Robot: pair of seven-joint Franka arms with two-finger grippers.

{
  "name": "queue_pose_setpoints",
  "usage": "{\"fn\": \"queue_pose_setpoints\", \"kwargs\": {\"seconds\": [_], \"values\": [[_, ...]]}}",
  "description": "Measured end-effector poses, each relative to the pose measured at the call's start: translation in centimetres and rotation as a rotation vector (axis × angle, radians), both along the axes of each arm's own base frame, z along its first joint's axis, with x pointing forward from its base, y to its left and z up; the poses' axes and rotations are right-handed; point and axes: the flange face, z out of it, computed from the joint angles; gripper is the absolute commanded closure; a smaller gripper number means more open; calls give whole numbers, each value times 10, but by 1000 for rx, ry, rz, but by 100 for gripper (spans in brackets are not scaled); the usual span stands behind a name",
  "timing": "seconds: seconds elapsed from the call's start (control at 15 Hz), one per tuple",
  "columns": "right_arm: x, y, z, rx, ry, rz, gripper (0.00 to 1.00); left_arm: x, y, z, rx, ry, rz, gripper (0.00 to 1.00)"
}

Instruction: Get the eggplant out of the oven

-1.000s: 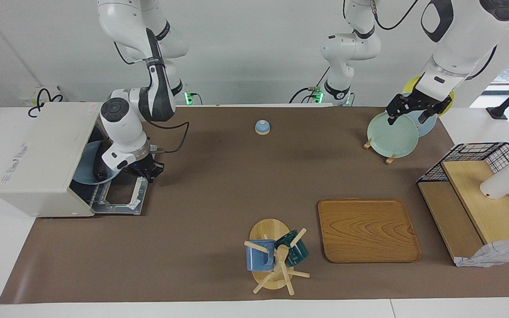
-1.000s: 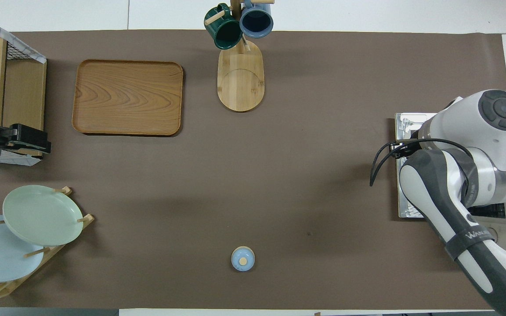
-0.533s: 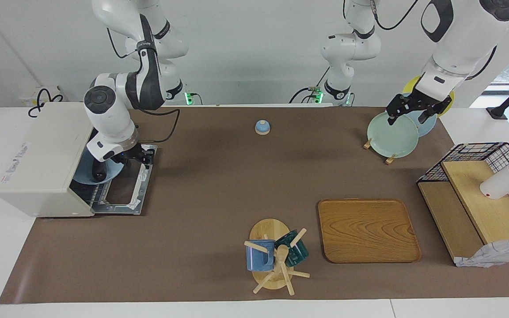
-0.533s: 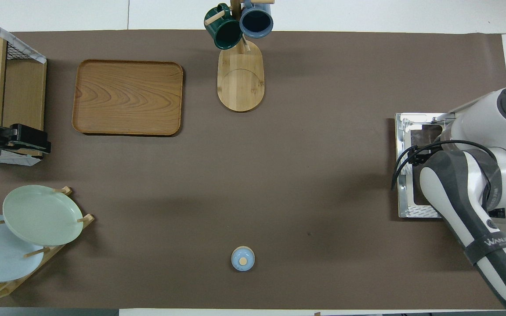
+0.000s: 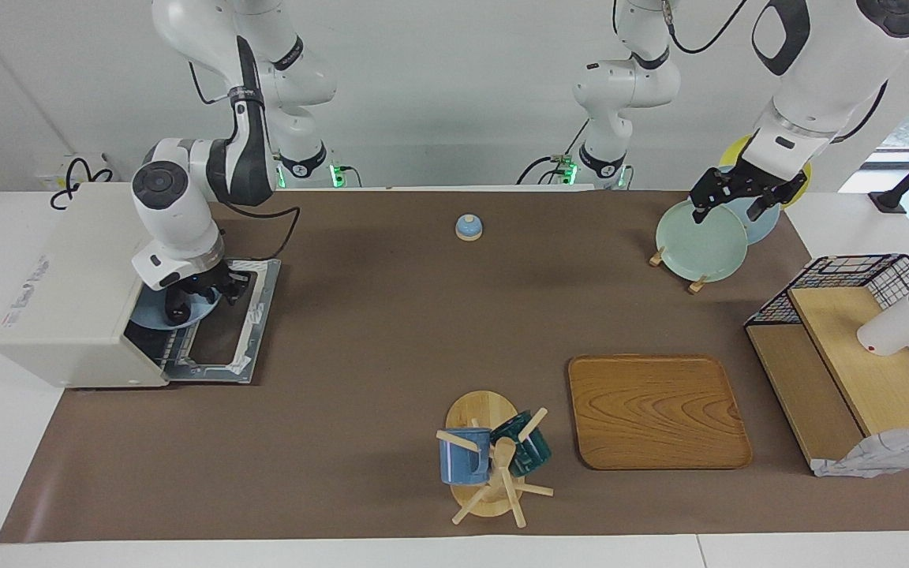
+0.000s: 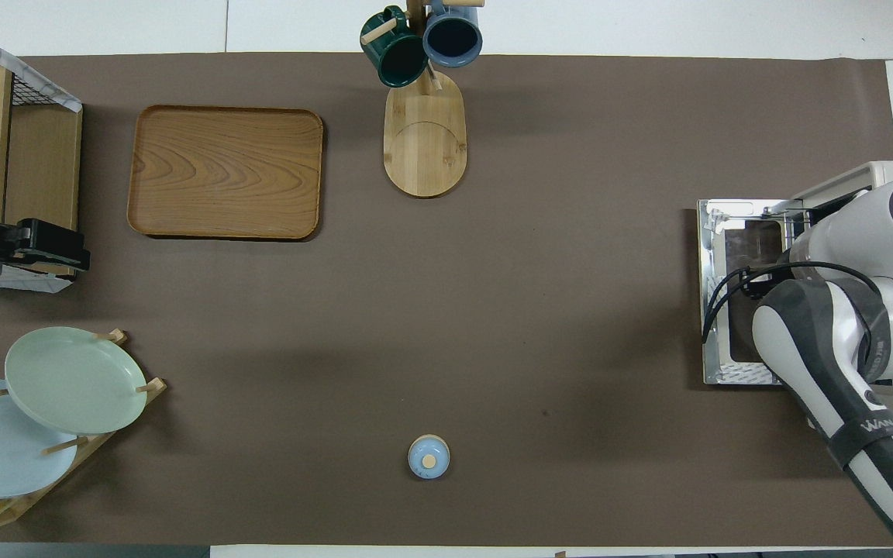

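At the open oven our right gripper reaches the eggplant; grip state unclear; next we must clamp it.

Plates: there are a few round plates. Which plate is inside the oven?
The blue plate under the right gripper, inside the open off-white oven. The other plates stand in the wooden rack.

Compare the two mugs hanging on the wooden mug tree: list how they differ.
The blue mug is light blue, while the green mug is dark teal green. On the mug tree, the blue mug hangs toward the right arm's end of the table and the green mug toward the left arm's end. Both hang tilted on wooden pegs, side by side, and look alike in size.
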Motion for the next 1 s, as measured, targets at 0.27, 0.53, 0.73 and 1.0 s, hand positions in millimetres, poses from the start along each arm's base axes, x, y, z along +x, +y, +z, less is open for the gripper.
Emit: {"fn": "queue_pose_setpoints", "kwargs": {"seconds": [0.27, 0.53, 0.73, 1.0], "values": [[2, 39, 26, -21, 24, 69, 100, 0, 0, 0, 0, 0, 0, 0], [6, 164, 67, -61, 6, 91, 100, 0, 0, 0, 0, 0, 0, 0], [-10, 272, 75, -91, -35, 57, 100, 0, 0, 0, 0, 0, 0, 0], [-5, 397, 69, -104, -78, -51, 100, 0, 0, 0, 0, 0, 0, 0]]}}
